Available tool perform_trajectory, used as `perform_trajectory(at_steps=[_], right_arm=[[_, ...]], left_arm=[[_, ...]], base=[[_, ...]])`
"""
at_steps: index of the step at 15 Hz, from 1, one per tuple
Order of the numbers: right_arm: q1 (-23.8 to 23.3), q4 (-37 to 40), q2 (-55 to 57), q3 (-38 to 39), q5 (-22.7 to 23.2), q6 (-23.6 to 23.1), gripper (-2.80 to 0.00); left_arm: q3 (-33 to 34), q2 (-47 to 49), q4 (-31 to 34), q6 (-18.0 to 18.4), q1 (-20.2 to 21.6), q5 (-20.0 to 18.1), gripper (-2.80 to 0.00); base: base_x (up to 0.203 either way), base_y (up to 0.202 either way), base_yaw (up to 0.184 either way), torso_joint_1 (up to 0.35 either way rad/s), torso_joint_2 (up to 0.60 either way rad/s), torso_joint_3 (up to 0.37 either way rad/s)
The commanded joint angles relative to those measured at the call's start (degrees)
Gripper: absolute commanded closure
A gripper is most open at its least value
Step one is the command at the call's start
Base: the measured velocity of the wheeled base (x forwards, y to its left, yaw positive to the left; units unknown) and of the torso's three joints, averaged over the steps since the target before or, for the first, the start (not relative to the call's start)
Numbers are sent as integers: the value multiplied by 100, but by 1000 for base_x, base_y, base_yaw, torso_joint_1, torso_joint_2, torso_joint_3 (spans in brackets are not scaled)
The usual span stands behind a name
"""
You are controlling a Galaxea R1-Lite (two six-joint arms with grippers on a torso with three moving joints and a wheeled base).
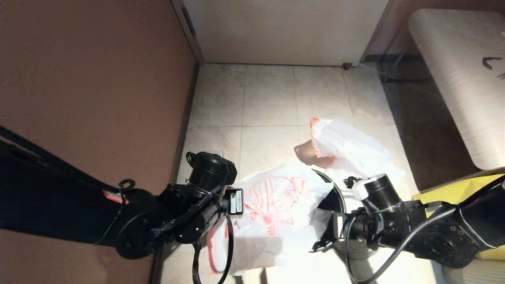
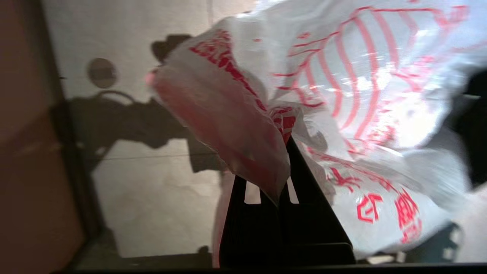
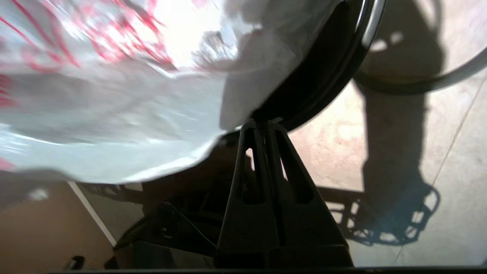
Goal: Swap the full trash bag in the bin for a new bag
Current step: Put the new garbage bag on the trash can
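The new bag (image 1: 276, 201), lower centre, is clamped by the left gripper (image 2: 283, 152) and right gripper (image 3: 262, 123); its mouth should be spread evenly over the bin (image 1: 335, 193); tearing is likely if overstretched.

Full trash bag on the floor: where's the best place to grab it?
Probably the pink-red tip at the top of the full trash bag, on its far left corner. It sticks up clear of the crumpled body, so coming down from above should suit; both claws are shut on the new bag.

I'm looking at a home or hotel-room corner: beige floor tiles (image 1: 268, 102), a brown wall (image 1: 90, 79), a pale door (image 1: 284, 31), and a cushioned bench (image 1: 461, 75) to the side.
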Motion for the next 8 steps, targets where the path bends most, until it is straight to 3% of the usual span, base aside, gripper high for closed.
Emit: perform_trajectory(at_steps=[1, 4, 8], right_arm=[[58, -321, 630, 186, 20, 16, 0], [148, -1404, 1365, 194, -15, -269, 0], [237, -1455, 1354, -555, -11, -302, 0]], left_arm=[[6, -36, 4, 167, 132, 171, 0], [-91, -153, 32, 388, -185, 397, 0], [-276, -238, 347, 400, -666, 656, 0]], base=[[0, 0, 0, 0, 0, 0], [0, 0, 0, 0, 0, 0], [0, 0, 0, 0, 0, 0]])
